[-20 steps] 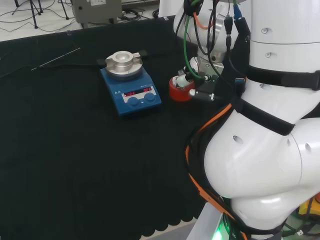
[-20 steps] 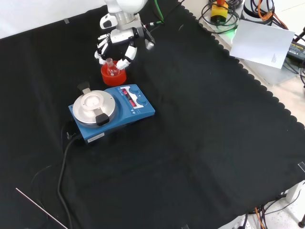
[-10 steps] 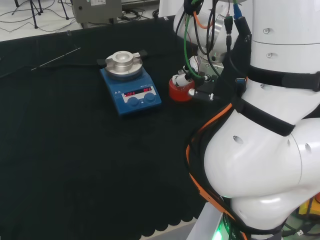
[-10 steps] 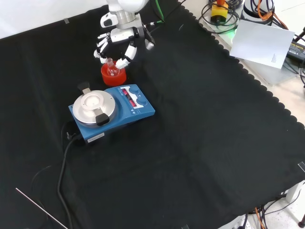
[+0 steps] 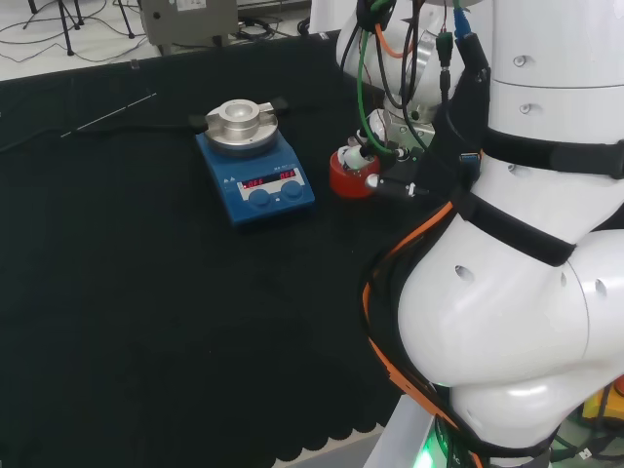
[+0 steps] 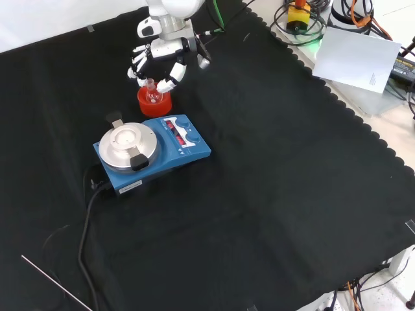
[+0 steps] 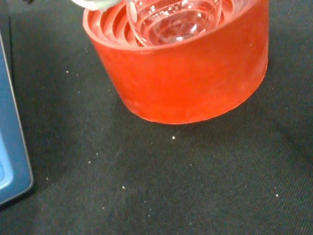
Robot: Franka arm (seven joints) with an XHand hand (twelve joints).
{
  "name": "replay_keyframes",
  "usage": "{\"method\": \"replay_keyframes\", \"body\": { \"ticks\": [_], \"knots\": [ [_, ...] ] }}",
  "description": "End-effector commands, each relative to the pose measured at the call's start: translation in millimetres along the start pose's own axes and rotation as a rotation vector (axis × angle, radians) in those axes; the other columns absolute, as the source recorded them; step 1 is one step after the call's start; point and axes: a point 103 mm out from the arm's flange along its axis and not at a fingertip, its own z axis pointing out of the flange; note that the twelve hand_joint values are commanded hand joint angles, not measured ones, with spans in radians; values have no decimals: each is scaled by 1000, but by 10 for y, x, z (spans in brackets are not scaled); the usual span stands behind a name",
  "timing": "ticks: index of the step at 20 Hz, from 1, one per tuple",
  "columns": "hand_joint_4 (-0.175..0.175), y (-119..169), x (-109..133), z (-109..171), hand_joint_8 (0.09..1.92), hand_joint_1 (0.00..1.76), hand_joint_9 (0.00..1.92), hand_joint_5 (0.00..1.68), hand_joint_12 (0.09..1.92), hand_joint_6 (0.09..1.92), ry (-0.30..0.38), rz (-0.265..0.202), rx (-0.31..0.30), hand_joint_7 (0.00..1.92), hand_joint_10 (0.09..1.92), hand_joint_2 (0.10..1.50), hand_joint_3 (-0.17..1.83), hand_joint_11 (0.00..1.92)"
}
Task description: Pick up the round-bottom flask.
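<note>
A: Looking nearest the hand [image 6: 157, 57] first: the round-bottom flask [image 6: 153, 94] is seated directly beneath it, bulb sunk in the red ribbed stand [image 6: 154, 103], neck up between the fingers [image 6: 170, 82].

B: Hand state?

A: Fingers are spread and partly curled around the neck. Contact with the glass cannot be confirmed; nothing is seen to be lifted.

B: Handling?

A: Clear thin glass is judged light, rigid, slippery and fragile. The neck just under the rim is suggested as the hold point; the bulb [image 7: 176, 19] is walled in by the stand's ribs. A straight vertical lift is advised so the stand is not dragged along.

B: Appearance?

A: Small, transparent, short neck. Contents cannot be told; the red seen through it may be the stand.

B: Beyond the hand?

A: The blue hotplate stirrer [image 6: 152, 153] is set just past the stand, apart from it. Its cable [image 6: 84, 240] trails further off.
</note>
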Motion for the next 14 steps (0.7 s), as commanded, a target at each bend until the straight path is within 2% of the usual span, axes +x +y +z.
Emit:
{"method": "replay_keyframes", "body": {
  "ticks": [1,8,10,11,12,14],
  "knots": [
    [-34,6,7,1,594,829,500,731,1308,746,-1,1,-4,360,596,764,606,0],
    [-26,44,62,-17,600,835,542,794,1361,801,-16,9,-36,402,594,839,617,0],
    [85,40,77,-31,608,911,572,812,1386,1107,-18,12,-52,436,594,1012,352,9],
    [114,39,81,-44,608,933,589,818,1389,1185,-17,13,-57,454,591,1068,256,20],
    [128,39,86,-60,608,945,603,823,1390,1226,-15,11,-62,467,589,1099,200,32],
    [135,43,96,-100,606,958,620,830,1387,1254,-13,7,-71,487,584,1122,157,49]
  ]
}}
